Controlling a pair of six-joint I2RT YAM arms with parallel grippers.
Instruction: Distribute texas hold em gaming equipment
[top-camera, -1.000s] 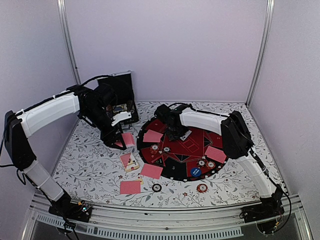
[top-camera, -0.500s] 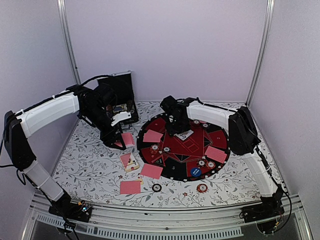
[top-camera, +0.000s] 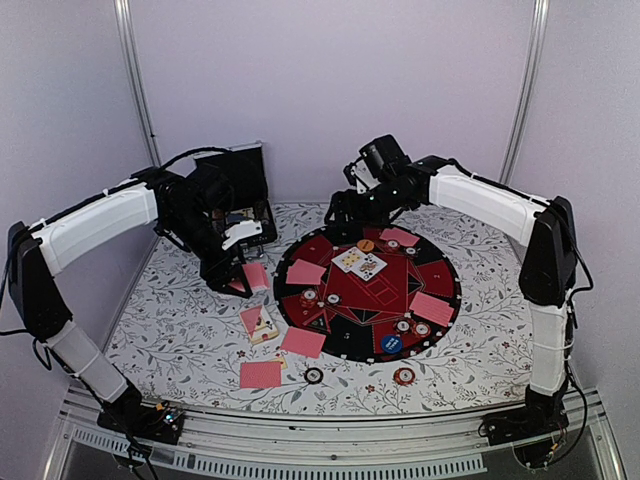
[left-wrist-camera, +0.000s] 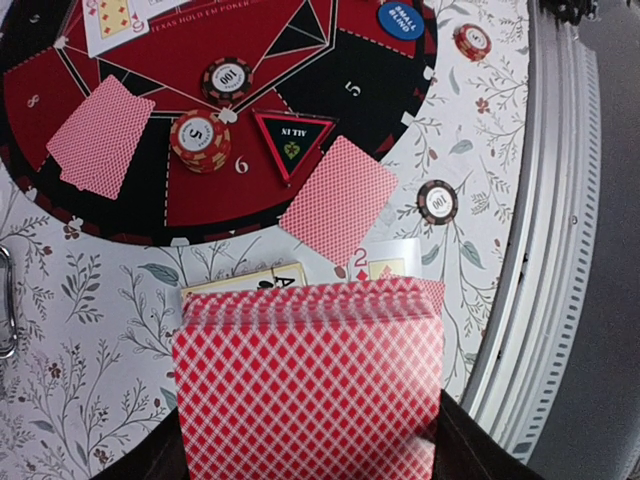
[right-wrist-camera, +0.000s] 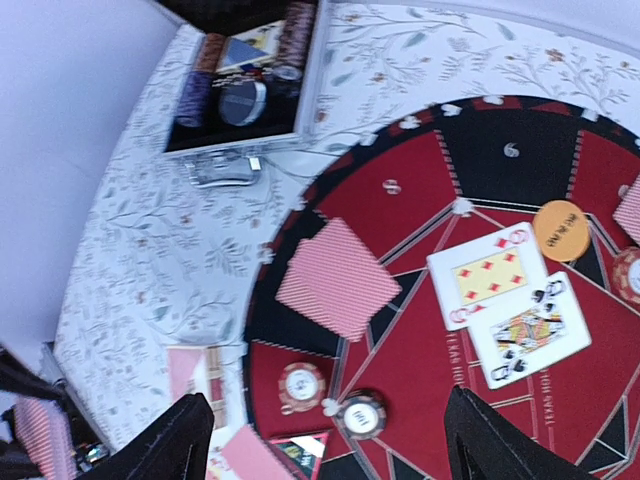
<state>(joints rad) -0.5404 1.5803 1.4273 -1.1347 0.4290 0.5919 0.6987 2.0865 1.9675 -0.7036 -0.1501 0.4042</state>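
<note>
My left gripper (top-camera: 238, 283) is shut on a deck of pink-red-backed cards (left-wrist-camera: 310, 390), held above the table left of the mat. My right gripper (right-wrist-camera: 330, 440) is open and empty, raised over the far side of the mat (top-camera: 345, 210). Two face-up cards (top-camera: 360, 262) lie side by side at the mat's middle (right-wrist-camera: 505, 300). Single face-down cards rest on the mat (top-camera: 306, 271) and on the table near the front (top-camera: 260, 374). Striped chips (top-camera: 310, 296) sit on the mat, and two more (top-camera: 404, 376) lie on the table.
The round black-and-red mat (top-camera: 345, 343) covers the table's centre. An open silver-edged case of chips (top-camera: 245, 190) stands at the back left. An orange disc (top-camera: 367, 245) and a blue disc (top-camera: 391, 343) lie on the mat. A metal rail (top-camera: 330, 425) runs along the near edge.
The right gripper opened, left a second face-up card at the mat's middle, and rose away toward the back. The left arm with the deck has not moved.
</note>
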